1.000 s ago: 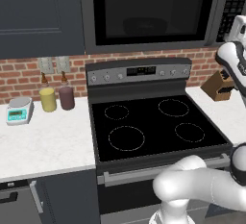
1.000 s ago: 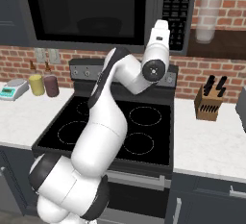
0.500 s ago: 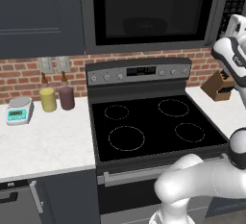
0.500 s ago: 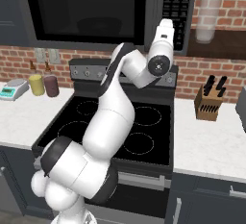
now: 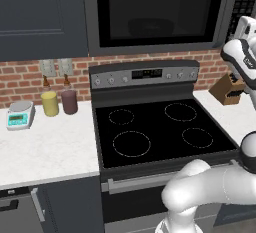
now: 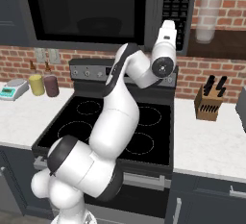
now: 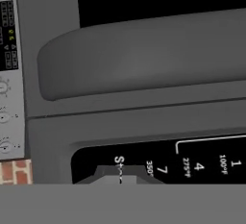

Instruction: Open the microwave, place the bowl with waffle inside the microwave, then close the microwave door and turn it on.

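The claw (image 6: 166, 26) was raised high, its end pressed up against the lower right corner of the microwave (image 6: 96, 6), over the Start button on the black keypad (image 6: 176, 2). Whether its fingers were spread or pressed together could not be told; in the hand view only one blurred dark tip (image 7: 117, 174) rose over the keypad (image 7: 192, 163), beside the "7" and "4" buttons. Just past the tip in that view ran the thick gray door handle (image 7: 144, 57), with the black glass beyond it. The door sat flush and closed. Behind the glass, left of the claw, a dim rounded bowl-like shape (image 5: 151, 26) showed, too dark to identify; no waffle could be made out.

Below the claw lay the black stove (image 6: 120, 127) with its four burner rings. Further to the claw's left, on the white surface (image 5: 45, 147), stood a yellow jar (image 5: 50, 103), a dark maroon jar (image 5: 69, 101) and a small kitchen scale (image 5: 20, 114). Down to the claw's right stood a wooden knife block (image 6: 210, 104).
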Available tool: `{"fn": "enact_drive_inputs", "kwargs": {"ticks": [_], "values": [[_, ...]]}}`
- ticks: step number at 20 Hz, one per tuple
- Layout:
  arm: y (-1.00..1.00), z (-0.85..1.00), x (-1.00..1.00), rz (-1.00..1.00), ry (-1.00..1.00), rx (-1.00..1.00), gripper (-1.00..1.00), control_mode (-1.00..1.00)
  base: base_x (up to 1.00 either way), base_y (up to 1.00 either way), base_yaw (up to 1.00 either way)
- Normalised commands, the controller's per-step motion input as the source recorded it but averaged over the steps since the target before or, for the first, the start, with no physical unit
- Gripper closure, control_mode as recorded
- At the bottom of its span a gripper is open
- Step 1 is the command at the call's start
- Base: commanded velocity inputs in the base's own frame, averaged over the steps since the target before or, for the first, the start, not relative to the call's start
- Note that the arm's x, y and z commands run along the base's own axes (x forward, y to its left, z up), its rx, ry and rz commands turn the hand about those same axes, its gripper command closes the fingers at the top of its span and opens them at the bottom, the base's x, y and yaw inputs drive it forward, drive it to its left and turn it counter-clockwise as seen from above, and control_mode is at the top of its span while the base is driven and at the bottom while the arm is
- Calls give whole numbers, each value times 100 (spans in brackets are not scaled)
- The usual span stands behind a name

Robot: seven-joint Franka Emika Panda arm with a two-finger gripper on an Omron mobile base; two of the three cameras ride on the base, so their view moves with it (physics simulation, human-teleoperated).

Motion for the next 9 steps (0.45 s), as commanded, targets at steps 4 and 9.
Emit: {"fn": "enact_drive_inputs", "kwargs": {"ticks": [4, 9], "values": [[0, -18, 34, 0, 0, 0, 100, -100, 0, 0, 0], [-3, -3, -29, 0, -1, 1, 100, -100, 0, 0, 0]]}}
